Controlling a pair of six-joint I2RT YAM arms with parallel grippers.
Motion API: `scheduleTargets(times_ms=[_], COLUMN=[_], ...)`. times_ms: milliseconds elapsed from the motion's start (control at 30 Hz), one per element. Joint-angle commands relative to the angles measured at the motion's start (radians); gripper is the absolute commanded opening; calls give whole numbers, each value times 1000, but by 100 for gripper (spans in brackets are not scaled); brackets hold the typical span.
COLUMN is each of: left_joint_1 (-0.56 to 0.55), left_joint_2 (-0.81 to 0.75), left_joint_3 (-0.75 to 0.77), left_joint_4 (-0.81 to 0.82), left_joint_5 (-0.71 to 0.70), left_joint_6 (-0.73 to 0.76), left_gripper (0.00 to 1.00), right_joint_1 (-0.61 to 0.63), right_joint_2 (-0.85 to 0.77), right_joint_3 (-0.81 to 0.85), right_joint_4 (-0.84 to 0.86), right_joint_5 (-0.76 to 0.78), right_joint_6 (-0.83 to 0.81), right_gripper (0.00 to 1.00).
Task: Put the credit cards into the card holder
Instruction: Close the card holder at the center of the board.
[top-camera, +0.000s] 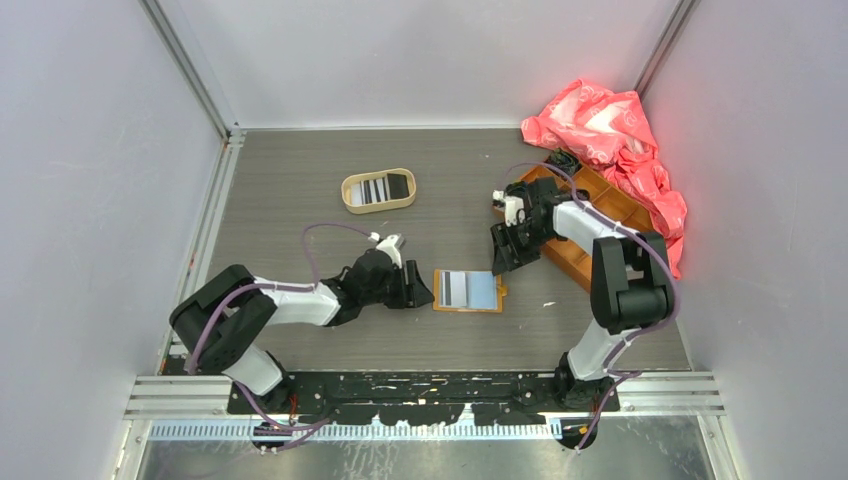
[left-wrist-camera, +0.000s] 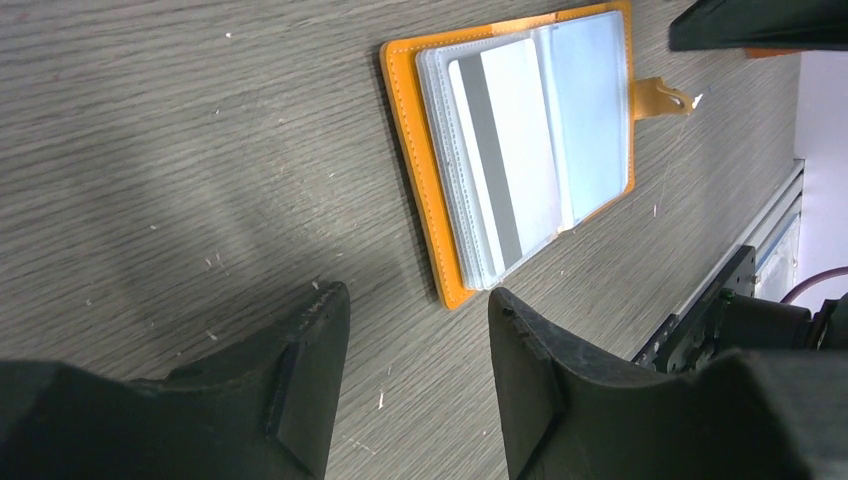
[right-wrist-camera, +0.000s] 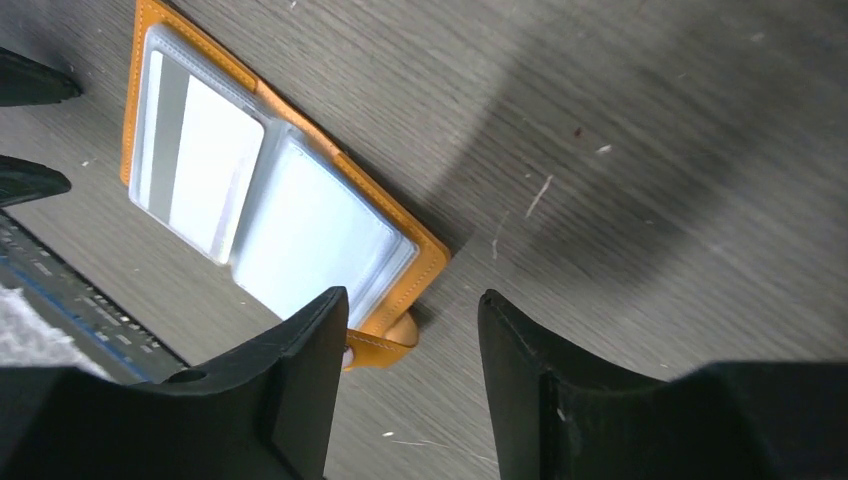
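The orange card holder (top-camera: 468, 291) lies open and flat on the table, clear sleeves up, with a pale white-blue card (left-wrist-camera: 505, 160) with a grey stripe in its left half. It also shows in the right wrist view (right-wrist-camera: 290, 215), snap tab (right-wrist-camera: 385, 345) toward the camera. My left gripper (top-camera: 420, 292) is open and empty just left of the holder. My right gripper (top-camera: 503, 262) is open and empty above the holder's right edge. More cards, striped and black (top-camera: 385, 188), lie in the oval tan tray (top-camera: 352, 201) at the back.
A large orange compartmented box (top-camera: 585, 262) stands at the right behind the right arm. A crumpled pink plastic bag (top-camera: 610, 130) lies at the back right corner. Grey walls enclose the table on three sides.
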Motion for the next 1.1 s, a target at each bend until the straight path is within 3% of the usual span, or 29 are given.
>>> scheduleTargets(times_ms=[0, 500, 700, 1067], left_joint_1=[-3, -3, -3, -3], left_joint_2=[31, 78, 96, 51], left_joint_3=[30, 44, 46, -8], left_joint_4=[53, 79, 102, 421], left_joint_5=[9, 41, 53, 162], left_joint_6=[-13, -31, -43, -143], left_gripper=[55, 55, 57, 52], right_joint_1=[3, 28, 31, 47], right_joint_2=[57, 185, 207, 214], right_joint_3=[55, 94, 102, 110], right_joint_4=[-62, -122, -112, -105], right_joint_5=[-67, -176, -178, -143], right_joint_6=[84, 112, 136, 147], right_gripper=[53, 39, 27, 23])
